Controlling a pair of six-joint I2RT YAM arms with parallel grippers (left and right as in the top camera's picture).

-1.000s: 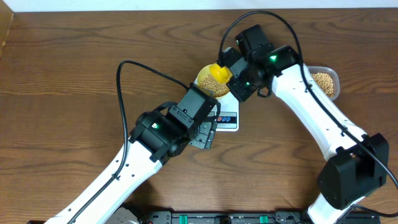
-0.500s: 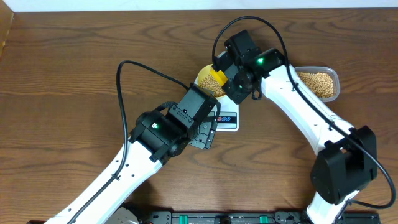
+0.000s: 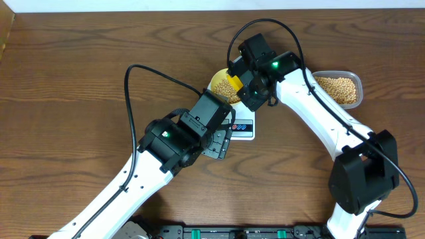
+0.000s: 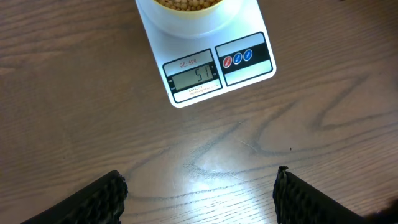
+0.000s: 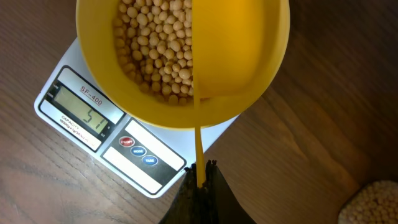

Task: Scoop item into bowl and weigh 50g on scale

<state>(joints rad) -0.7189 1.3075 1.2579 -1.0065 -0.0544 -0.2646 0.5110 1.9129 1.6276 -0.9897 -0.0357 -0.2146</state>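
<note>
The white scale (image 3: pixel 243 128) carries the pale yellow bowl (image 3: pixel 216 85), filled with tan beans (image 5: pixel 155 50). Its display reads 51 in both wrist views. My right gripper (image 5: pixel 200 171) is shut on the thin handle of a yellow scoop (image 5: pixel 242 56). The scoop is turned on its side right over the bowl (image 5: pixel 93 59) and hides its right half. In the overhead view the right gripper (image 3: pixel 243 79) hangs above the scale's far end. My left gripper (image 4: pixel 200 186) is open above bare wood, just in front of the scale (image 4: pixel 252 28), holding nothing.
A clear plastic tub (image 3: pixel 357 81) of beans (image 3: pixel 337 88) stands to the right of the scale, under the right arm's reach; its beans show at the corner (image 5: pixel 379 202). The left arm stretches from the front edge toward the scale's near end.
Over the last second the right arm came down a little with the scoop over the bowl. The left arm has stayed still.
</note>
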